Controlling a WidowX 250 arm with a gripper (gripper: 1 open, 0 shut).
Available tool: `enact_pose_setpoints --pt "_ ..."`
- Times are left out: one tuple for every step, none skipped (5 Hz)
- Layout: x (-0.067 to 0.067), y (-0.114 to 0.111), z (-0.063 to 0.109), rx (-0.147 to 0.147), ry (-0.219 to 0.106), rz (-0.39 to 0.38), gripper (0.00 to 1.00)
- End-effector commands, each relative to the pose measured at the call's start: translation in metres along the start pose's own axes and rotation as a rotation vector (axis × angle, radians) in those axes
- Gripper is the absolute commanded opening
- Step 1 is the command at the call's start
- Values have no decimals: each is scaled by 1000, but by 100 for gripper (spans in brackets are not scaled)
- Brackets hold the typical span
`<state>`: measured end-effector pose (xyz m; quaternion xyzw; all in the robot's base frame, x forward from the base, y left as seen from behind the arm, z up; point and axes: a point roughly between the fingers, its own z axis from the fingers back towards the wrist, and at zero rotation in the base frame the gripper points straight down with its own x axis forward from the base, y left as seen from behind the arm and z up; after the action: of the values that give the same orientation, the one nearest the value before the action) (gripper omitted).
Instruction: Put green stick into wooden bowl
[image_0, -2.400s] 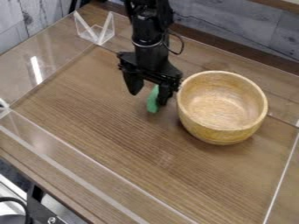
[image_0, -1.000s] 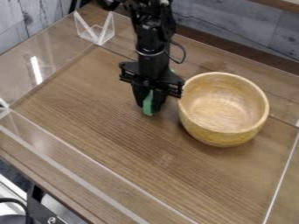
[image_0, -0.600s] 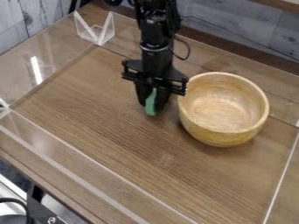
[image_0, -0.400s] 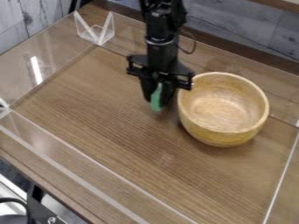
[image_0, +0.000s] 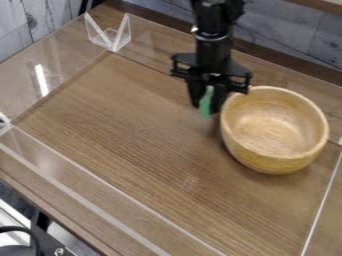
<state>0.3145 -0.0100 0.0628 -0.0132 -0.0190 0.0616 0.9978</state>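
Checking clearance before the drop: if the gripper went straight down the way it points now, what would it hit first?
Probably the bare wooden table, just left of the wooden bowl. The gripper holds the green stick near the rim; depth is unclear.

I see my black pincer (image_0: 207, 100) pointing straight down, clamped on the green stick (image_0: 206, 105), which hangs upright above the brown wooden table (image_0: 120, 140) just left of the wooden bowl (image_0: 275, 127), beside its rim and not over its hollow.

One camera looks down at an angle across the wooden table (image_0: 107, 150) from its near corner.
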Motion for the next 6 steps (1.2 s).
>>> enact_pose_setpoints --pt "10 9 14 4 -65 10 0" --pt "15 19 14 15 -71 21 0" --pt "17 25 13 27 -75 25 0" --pt "19 28 10 35 -75 30 0" --pt "20 32 9 41 -73 35 0" --pt "20 35 7 47 -71 40 0"
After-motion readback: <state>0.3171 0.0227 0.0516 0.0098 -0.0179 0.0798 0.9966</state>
